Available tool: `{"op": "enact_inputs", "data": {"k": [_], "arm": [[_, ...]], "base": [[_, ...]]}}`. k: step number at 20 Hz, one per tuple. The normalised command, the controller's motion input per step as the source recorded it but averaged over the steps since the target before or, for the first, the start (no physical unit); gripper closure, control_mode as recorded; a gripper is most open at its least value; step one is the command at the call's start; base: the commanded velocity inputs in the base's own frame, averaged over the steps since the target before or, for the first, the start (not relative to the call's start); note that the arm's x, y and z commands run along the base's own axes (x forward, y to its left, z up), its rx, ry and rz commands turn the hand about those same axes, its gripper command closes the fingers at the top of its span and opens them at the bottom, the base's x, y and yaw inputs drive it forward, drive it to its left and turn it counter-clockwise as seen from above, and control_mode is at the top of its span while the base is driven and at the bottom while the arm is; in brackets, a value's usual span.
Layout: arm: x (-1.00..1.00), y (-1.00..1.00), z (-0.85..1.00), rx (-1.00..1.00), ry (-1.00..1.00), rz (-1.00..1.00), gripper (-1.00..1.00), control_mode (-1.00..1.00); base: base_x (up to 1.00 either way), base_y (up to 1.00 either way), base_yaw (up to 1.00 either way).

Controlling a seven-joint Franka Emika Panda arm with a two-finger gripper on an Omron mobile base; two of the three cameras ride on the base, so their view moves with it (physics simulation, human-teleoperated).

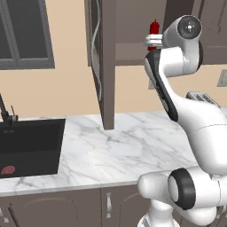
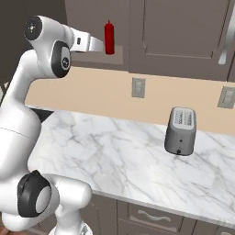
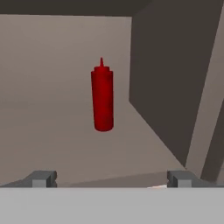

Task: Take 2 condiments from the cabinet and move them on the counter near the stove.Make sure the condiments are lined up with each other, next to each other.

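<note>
A slim all-red squeeze bottle [image 3: 103,98], one of the condiments, stands upright on the floor of the open cabinet [image 3: 166,87]. The same bottle [image 2: 109,37] shows from the right, and its top [image 1: 154,27] peeks over my arm from the left. My gripper [image 3: 112,179] is open and level with the shelf edge, short of the bottle, which is centred between the fingertips [image 3: 43,178] with nothing held. The cabinet door [image 1: 107,66] is swung out over the white marble counter [image 1: 111,146]. The stove is out of view.
A grey toaster [image 2: 181,131] stands on the counter [image 2: 114,156] at the right by the wall. A black sink [image 1: 26,146] with a dark faucet [image 1: 5,111] lies at the left. Wall outlets [image 2: 138,87] sit above the counter, and closed wall cabinets [image 2: 179,32] hang to the right.
</note>
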Motion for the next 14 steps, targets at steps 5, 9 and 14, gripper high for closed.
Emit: {"op": "enact_inputs", "data": {"k": [5, 9, 14], "arm": [[0.29, 0.00, -0.02, 0.00, 0.00, -0.01, -1.00, -1.00], [0.18, -0.01, -0.17, 0.00, 0.00, 0.00, -1.00, -1.00], [0.15, 0.00, -0.16, 0.00, 0.00, 0.00, -1.00, -1.00]], "base": [[0.00, 0.00, 0.00], [0.00, 0.00, 0.00], [0.00, 0.00, 0.00]]}}
